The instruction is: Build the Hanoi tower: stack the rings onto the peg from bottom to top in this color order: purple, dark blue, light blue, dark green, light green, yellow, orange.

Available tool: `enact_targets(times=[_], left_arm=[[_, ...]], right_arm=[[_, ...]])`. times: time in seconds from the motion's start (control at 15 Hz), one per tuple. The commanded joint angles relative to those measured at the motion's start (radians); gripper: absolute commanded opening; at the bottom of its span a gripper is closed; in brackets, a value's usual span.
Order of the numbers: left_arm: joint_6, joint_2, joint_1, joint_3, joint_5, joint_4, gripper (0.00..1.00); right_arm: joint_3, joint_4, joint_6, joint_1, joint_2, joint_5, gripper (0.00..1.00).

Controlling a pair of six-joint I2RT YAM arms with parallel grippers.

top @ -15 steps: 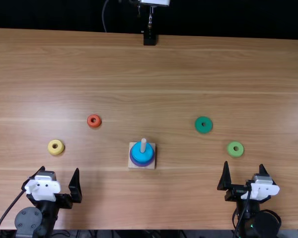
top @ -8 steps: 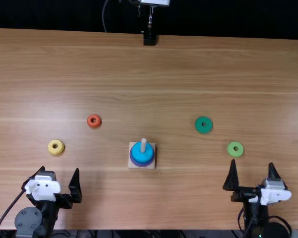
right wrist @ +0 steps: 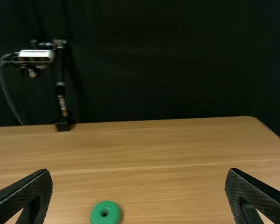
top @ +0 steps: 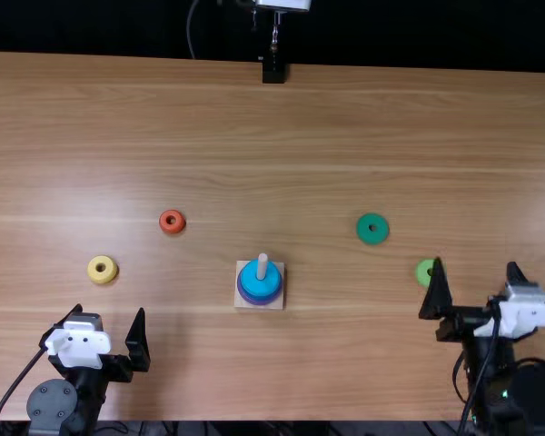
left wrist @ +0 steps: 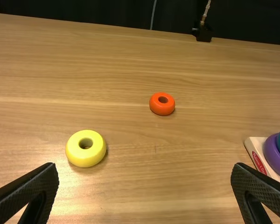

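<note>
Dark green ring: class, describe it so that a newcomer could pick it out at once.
On the table, find the peg. The dark green ring lies flat to its right and farther back. Its neighbour, the light green ring, is paler and further right.

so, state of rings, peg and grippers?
Peg: upright, tip bare
Light blue ring: stacked, topmost
Purple ring: stacked, lower
Dark green ring: on table
Light green ring: on table
Yellow ring: on table
Orange ring: on table
Left gripper: open, empty
Right gripper: open, empty
</note>
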Motion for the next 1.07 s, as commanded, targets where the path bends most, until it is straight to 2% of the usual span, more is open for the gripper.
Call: enact_targets(times=[0.0, 0.2, 0.33, 0.4, 0.73, 1.0], left_arm=[[0.006, -0.012, 0.011, -0.053, 0.009, -0.010, 1.00], [0.006, -0.012, 0.011, -0.053, 0.009, -0.010, 1.00], [0.006, -0.012, 0.011, -0.053, 0.009, -0.010, 1.00], [0.006, -0.012, 0.011, -0.053, 0.009, -0.010, 1.00], [0.006, -0.012, 0.011, -0.053, 0.009, -0.010, 1.00], [0.006, -0.012, 0.011, -0.053, 0.009, -0.010, 1.00]], right_arm=[[0.097, -0.007, 0.002, 0.046, 0.093, -0.064, 1.00], [0.212, -0.014, -0.018, 0.123, 0.346, -0.064, 1.00], [0.310, -0.092, -0.097, 0.135, 0.510, -0.064, 1.00], [0.359, -0.112, -0.108, 0.135, 0.591, -0.064, 1.00], [0.560, -0.388, -0.095, 0.134, 0.897, -0.066, 1.00], [0.653, -0.403, -0.088, 0.131, 1.061, -0.073, 1.00]])
